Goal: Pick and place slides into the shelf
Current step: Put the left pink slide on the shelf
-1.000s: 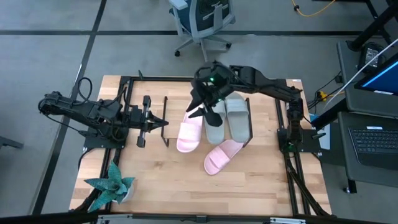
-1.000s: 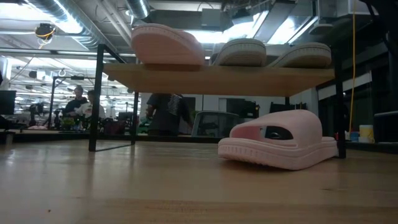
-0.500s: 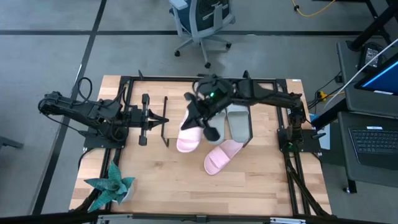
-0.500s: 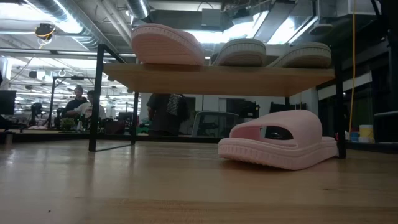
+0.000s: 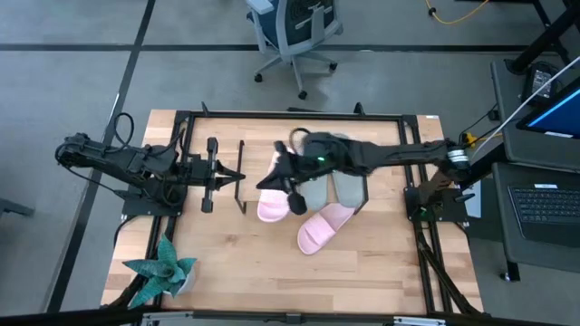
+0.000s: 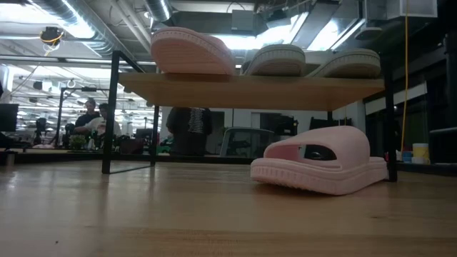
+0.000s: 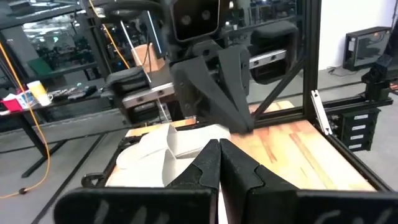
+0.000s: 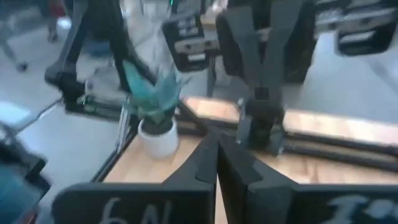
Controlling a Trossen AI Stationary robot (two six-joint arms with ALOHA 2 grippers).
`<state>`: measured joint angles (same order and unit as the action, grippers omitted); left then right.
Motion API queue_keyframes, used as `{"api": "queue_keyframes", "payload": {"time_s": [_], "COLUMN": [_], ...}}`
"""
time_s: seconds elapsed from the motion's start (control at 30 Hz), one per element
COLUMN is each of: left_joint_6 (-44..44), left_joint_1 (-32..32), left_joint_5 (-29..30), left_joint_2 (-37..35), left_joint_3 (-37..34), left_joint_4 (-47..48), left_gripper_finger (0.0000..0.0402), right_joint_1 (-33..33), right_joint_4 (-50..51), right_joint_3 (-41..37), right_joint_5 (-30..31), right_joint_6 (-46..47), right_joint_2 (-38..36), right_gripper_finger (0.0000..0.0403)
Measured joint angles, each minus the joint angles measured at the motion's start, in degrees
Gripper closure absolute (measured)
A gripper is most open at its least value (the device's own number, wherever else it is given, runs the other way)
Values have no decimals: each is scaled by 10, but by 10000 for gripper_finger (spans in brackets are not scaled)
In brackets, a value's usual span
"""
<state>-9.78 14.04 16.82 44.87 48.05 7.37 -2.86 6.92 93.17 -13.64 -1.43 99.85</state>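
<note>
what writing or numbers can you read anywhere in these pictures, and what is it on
"6N": pale marks on the right claw's dark body at the bottom of its wrist view; blurred, so the reading is unsure.
More pale marks at that view's lower right corner: too blurred to read.
Slides, shelf, plant pot: no writing visible.

arms: dark, jointed | right end effector [image 8: 216,163]: black tapered fingers

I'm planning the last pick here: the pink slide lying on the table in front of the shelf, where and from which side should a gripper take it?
Probably by the wide strap. The pink slide on the table lies sole down and askew, heel end up against the shelf's leg, so its strap arches up clear. Come straight down from above, fingers astride the strap's open edge. The right gripper, shut, hangs nearest; the left gripper waits, shut.
</note>
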Motion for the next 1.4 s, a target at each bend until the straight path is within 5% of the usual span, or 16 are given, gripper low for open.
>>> {"api": "queue_keyframes", "payload": {"time_s": [0.17, 0.43, 0.6, 1.0, 1.4], "left_joint_6": [-32, 2, 55, 180, 247], "left_joint_1": [-1, -4, -4, -18, -41], "left_joint_5": [1, 30, 56, 17, -32], "left_joint_2": [11, 72, 131, 301, 395], "left_joint_3": [14, 94, 161, 337, 346], "left_joint_4": [3, 156, 265, 511, 581], "left_gripper_finger": [402, 402, 401, 401, 401], "right_joint_1": [-6, -24, -26, -27, -46], "right_joint_4": [-163, -225, -215, -141, -61], "right_joint_3": [-156, -282, -290, -290, -290], "right_joint_5": [19, 120, 128, 105, 105], "right_joint_6": [39, 57, 36, 13, -33], "right_joint_2": [-98, -187, -196, -250, -323], "right_gripper_finger": [398, 390, 397, 375, 397]}}
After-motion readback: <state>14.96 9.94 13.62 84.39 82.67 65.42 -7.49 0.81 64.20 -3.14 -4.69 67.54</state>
